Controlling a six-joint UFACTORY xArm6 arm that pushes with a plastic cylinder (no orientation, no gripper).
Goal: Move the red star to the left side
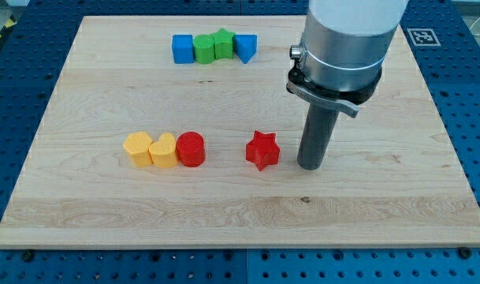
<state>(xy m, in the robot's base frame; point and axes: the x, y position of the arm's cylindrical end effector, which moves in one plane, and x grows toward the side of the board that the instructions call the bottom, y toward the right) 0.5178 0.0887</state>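
The red star lies on the wooden board a little right of the middle. My tip rests on the board just to the star's right, a small gap apart from it. To the star's left stands a red cylinder, touching a yellow heart and a yellow hexagon in a row.
At the view's top stands a row of touching blocks: a blue cube, a green block, a green star and a blue triangle. The arm's grey body hangs over the upper right.
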